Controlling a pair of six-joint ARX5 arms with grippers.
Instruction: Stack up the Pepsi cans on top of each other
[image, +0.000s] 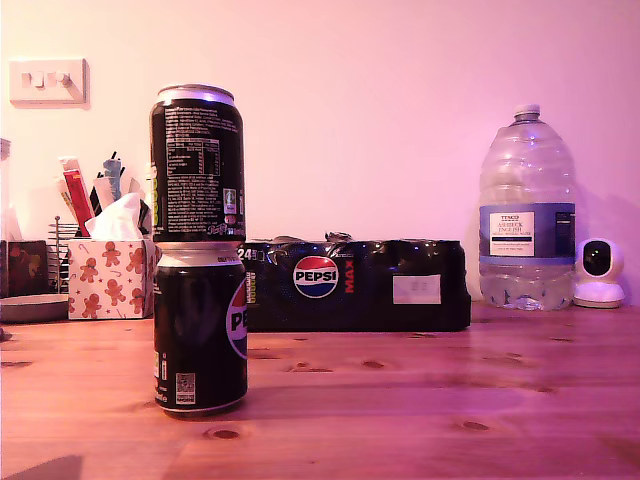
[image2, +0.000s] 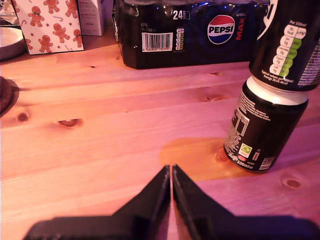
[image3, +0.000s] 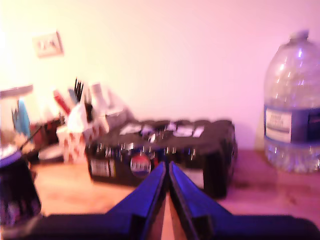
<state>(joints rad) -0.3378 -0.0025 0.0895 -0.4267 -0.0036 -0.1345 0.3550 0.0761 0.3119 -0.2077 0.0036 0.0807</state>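
Note:
Two black Pepsi cans stand stacked on the wooden table (image: 420, 400) at the exterior view's left. The lower can (image: 200, 330) shows part of the round logo. The upper can (image: 197, 165), with white nutrition text, sits upright on it. In the first wrist view the lower can (image2: 262, 130) and upper can (image2: 292, 42) stand beside and beyond my first gripper (image2: 171, 169), which is shut on nothing. My second gripper (image3: 166, 165) is shut and holds nothing; a dark can (image3: 17, 192) shows blurred at that frame's edge. Neither gripper appears in the exterior view.
A black Pepsi Max 24-pack (image: 380, 285) lies behind the stack. A gingerbread-print tissue box (image: 110, 275) and a utensil holder stand at the exterior view's left. A large water bottle (image: 527, 215) and a small white camera (image: 600, 272) stand at its right.

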